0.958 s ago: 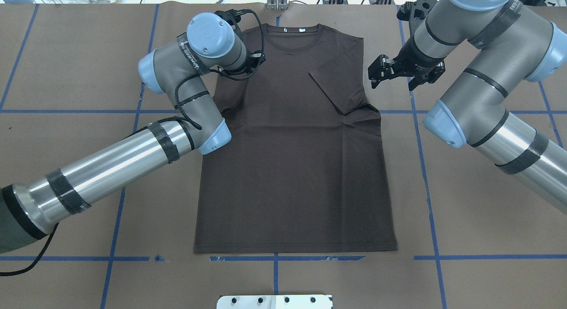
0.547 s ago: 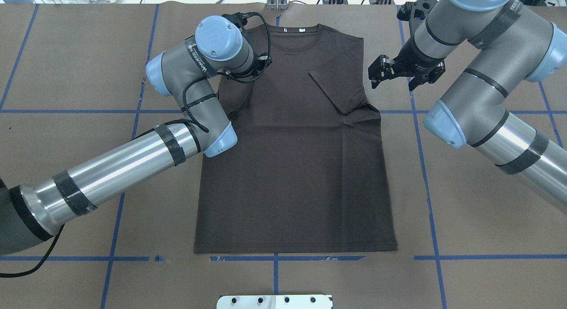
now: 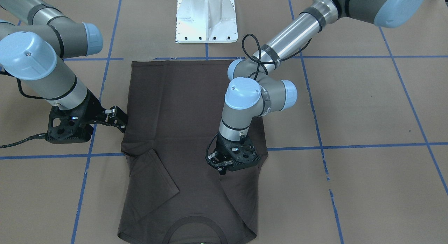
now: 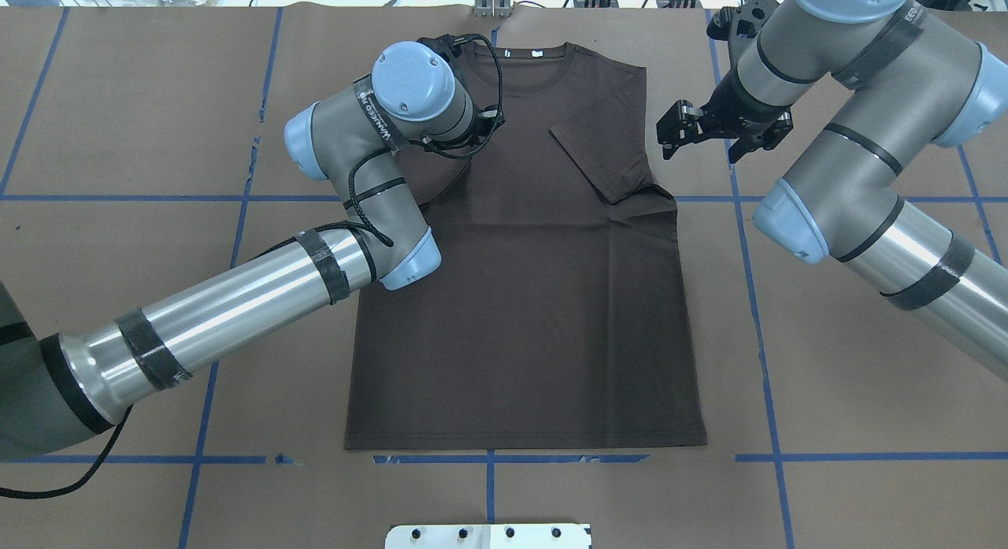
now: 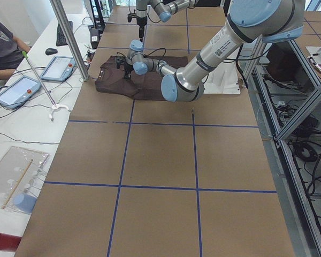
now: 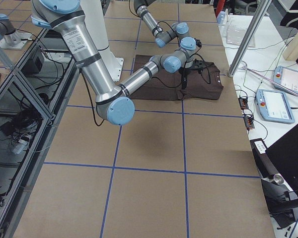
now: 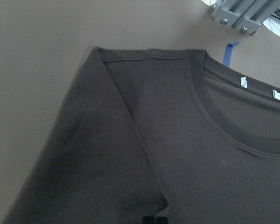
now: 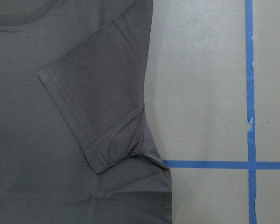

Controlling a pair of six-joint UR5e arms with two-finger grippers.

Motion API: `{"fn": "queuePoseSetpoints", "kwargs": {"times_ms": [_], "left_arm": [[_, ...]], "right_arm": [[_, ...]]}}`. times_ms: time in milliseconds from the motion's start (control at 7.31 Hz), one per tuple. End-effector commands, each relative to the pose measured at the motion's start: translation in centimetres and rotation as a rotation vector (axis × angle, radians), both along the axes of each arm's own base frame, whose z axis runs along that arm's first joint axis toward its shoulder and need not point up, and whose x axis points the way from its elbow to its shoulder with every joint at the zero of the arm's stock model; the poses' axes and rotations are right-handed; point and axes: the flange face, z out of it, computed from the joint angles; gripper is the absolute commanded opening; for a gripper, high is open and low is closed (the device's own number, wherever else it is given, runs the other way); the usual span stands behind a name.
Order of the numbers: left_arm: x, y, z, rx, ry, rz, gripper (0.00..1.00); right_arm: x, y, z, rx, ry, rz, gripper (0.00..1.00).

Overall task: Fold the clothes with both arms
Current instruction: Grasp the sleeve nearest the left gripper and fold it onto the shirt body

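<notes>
While the brown-papered table point(image 4: 118, 100) spreads wide under its blue tape lines point(image 4: 750, 297), the dark T-shirt point(image 4: 520, 313) lies flat at its middle. Seen from overhead, the collar point(image 4: 535, 61) is at 12 o'clock and the hem at 6. The right sleeve point(image 4: 602, 159) is folded inward over the chest, at about 1 o'clock on the shirt. The left sleeve point(image 3: 239, 198) is drawn in over the body at 11 o'clock, a pinch of it raised in the left gripper point(image 3: 222, 171), whose fingers are clamped together on the cloth. The right gripper point(image 4: 666, 139) hangs off the fabric at 2 o'clock, just beside the shirt's edge, its fingers apart and holding nothing. Past the hem at 6 o'clock sits the white pedestal base point(image 4: 488, 536).
</notes>
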Motion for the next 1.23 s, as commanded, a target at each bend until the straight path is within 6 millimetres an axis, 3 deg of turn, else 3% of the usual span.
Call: {"fn": "queuePoseSetpoints", "kwargs": {"times_ms": [0,137,547,684,821,958,1095], "left_arm": [[0.2,-0.3,0.4,0.019,0.021,-0.003,0.17],[0.2,-0.1,0.2,0.03,0.019,0.006,0.99],[-1.1,1.3,-3.7,0.055,0.088,0.055,1.0],[-1.2,2.1,-3.6,0.03,0.098,0.118,1.0],[-2.5,3.4,-3.1,0.021,0.073,0.147,1.0],[-5.2,5.6,-2.9,0.036,0.02,0.175,1.0],[-8.3,7.9,-2.3,0.051,-0.034,0.208,1.0]], "right_arm": [[0.0,0.0,0.1,-0.002,0.002,0.0,1.0],[0.0,0.0,0.1,0.001,0.002,0.0,1.0],[-0.3,0.1,0.7,-0.015,0.007,0.0,1.0],[-0.7,0.6,0.8,-0.02,0.007,-0.002,1.0],[-1.5,2.1,0.4,-0.038,-0.008,0.009,1.0],[-2.6,4.5,1.0,-0.037,-0.05,0.032,1.0],[-4.1,9.1,1.9,-0.037,-0.084,0.097,1.0]]}}
